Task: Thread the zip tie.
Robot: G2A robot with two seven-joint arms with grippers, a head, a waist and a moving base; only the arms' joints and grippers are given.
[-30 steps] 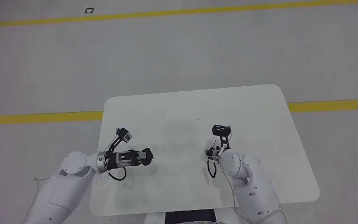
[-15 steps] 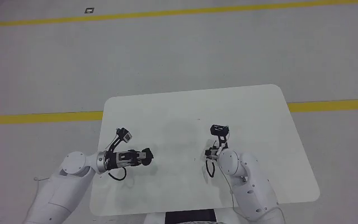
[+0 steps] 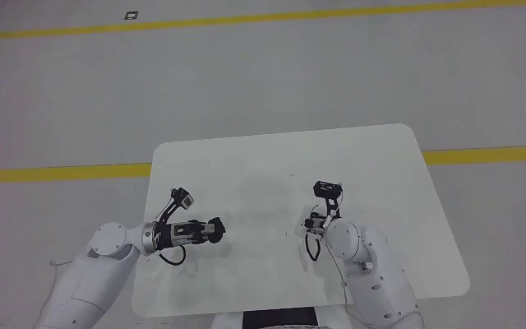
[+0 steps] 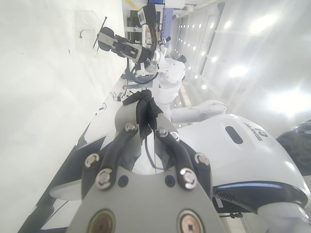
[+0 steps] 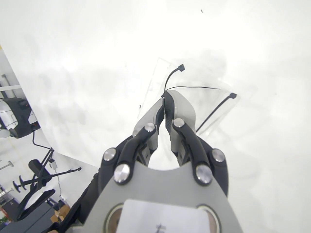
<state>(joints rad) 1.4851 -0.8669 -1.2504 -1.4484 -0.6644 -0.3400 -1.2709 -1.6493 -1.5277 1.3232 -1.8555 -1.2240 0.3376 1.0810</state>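
Note:
My right gripper (image 5: 165, 98) is shut on a black zip tie (image 5: 170, 77), whose head (image 5: 181, 67) sticks up past the fingertips. It hovers by a clear plastic stand (image 5: 154, 78) on the white table (image 3: 370, 164). A second zip tie (image 5: 215, 111) leans across that stand. From the left wrist view the right gripper (image 4: 103, 38) holds its tie (image 4: 102, 26) at the stand (image 4: 85, 22). My left gripper (image 4: 143, 100) is held well to the left over the table, shut, with a thin black strap (image 4: 149, 153) trailing back from between its fingers. In the top view the left gripper (image 3: 219, 227) and right gripper (image 3: 311, 224) are far apart.
A small curved black piece (image 4: 82, 32) sits at the stand. Tiny dark specks (image 5: 202, 11) lie on the table. The table's rounded far corner (image 3: 411, 132) and wide bare surface lie beyond both arms; grey floor with yellow lines (image 3: 246, 18) surrounds it.
The right arm shifted slightly left and then back right near the stand, its gripper just now closed on a zip tie. The left arm has kept still.

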